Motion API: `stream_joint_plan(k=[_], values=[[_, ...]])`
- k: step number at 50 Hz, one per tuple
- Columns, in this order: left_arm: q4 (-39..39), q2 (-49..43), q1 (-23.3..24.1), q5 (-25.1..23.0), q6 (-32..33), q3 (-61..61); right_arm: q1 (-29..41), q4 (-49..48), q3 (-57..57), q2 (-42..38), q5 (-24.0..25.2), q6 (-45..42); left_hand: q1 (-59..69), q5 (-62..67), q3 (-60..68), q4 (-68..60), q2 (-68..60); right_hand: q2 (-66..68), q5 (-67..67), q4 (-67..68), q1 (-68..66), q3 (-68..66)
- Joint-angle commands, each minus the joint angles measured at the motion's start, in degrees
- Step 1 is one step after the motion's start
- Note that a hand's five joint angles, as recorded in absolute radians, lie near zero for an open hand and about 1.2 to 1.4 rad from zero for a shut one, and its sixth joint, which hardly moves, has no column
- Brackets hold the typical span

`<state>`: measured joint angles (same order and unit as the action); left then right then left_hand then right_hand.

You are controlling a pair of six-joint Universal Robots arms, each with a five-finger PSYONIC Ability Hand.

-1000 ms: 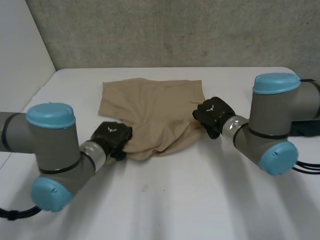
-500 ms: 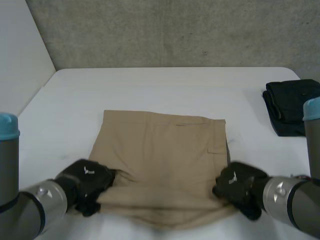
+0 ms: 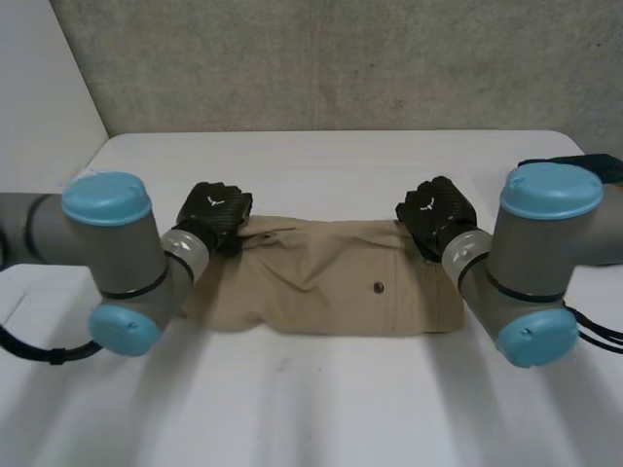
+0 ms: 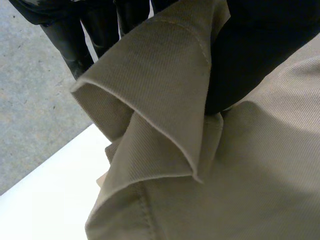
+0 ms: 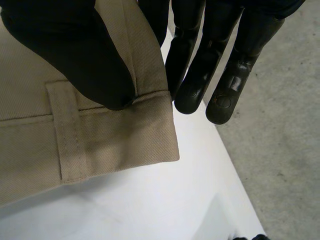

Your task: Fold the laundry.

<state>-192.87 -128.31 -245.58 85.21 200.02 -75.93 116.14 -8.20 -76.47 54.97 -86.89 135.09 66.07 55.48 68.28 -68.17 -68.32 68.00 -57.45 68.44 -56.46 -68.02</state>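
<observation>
- I see the beige twill garment (image 3: pixel 321 282) lying on the white worktop (image 3: pixel 311 399) as a long folded band, running crosswise between the two arms
- The left hand (image 3: pixel 212 216) sits at the band's far left corner, touching the cloth
- In the left wrist view, that hand (image 4: pixel 260 50) is closed on the garment (image 4: pixel 160 110): thumb and fingers pinch a loose double fold that curls open just beyond the grip
- The right hand (image 3: pixel 438 214) sits at the far right corner, opposite the left one
- In the right wrist view, its thumb (image 5: pixel 75 55) presses the hemmed corner of the garment (image 5: pixel 120 140) against the nearly straight fingers (image 5: pixel 200 75) behind it, so this hand is gripping the cloth too
- A belt loop (image 5: pixel 67 135) lies just beside the thumb tip, and the corner juts out past it over the worktop (image 5: pixel 150 200)
- A small dark button (image 3: pixel 378 287) shows on the top layer, nearer the right hand than the left
</observation>
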Motion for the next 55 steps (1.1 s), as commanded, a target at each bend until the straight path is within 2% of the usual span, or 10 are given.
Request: stream_joint_plan(k=[1,5,10,11,12,15,23,36,46,55], values=[[-9.33,-5.54,-0.16,3.89,0.63,4.47,-0.03,-5.15,5.37,-7.24,0.05,-0.27,9.09,9.67,6.88,-6.98,-6.83,12.00,-12.55,11.56,-23.54,-11.98],[-15.95,-7.12,-0.07,5.75,1.34,4.65,0.32,-8.05,7.30,-10.23,0.05,-0.71,2.04,2.63,-0.17,0.07,0.22,12.00,-12.55,11.56,-23.54,-11.98],[-18.41,-8.00,0.11,6.02,1.86,4.21,0.58,-13.14,8.88,-12.60,0.49,-2.11,-21.17,-20.59,-23.39,23.28,23.43,12.00,-12.55,11.56,-23.54,-11.98],[-18.41,-7.92,0.19,6.10,1.95,3.95,0.58,-14.02,9.06,-12.87,0.49,-2.20,-31.03,-30.44,-33.24,33.13,33.28,6.73,-7.28,6.29,-18.27,-6.71],[-18.41,-7.83,0.37,6.02,1.95,3.77,0.67,-15.25,9.50,-13.04,0.49,-2.29,-39.62,-39.03,-41.83,41.72,41.87,-22.97,22.42,-23.41,11.43,22.98],[-18.24,-7.04,0.81,6.19,2.13,2.89,0.58,-16.23,10.11,-13.13,0.93,-2.29,-53.83,-53.24,-56.04,55.94,56.08,-58.00,57.45,-58.44,46.46,58.02],[-17.45,1.90,0.55,6.19,1.43,-2.72,0.41,-14.57,8.80,-4.88,-0.30,1.49,-53.67,-53.08,-55.88,55.78,55.92,-58.00,57.45,-58.44,46.46,58.02],[-9.10,2.03,0.11,-2.77,1.69,-3.80,-0.03,9.77,2.22,2.69,0.84,9.39,-52.66,-52.07,-54.87,54.76,54.91,-58.00,57.45,-58.44,46.46,58.02],[-13.13,-11.68,-5.86,-2.60,5.72,8.15,-3.55,10.14,-10.53,8.75,4.88,17.22,-49.81,-49.22,-52.02,51.92,52.06,-58.00,57.45,-58.44,46.46,58.02],[-16.83,-15.74,-8.68,0.30,6.43,13.61,-4.16,0.93,-20.81,9.19,7.35,20.30,-46.43,-45.85,-48.64,48.54,48.69,-42.47,41.91,-42.91,30.93,42.48]])
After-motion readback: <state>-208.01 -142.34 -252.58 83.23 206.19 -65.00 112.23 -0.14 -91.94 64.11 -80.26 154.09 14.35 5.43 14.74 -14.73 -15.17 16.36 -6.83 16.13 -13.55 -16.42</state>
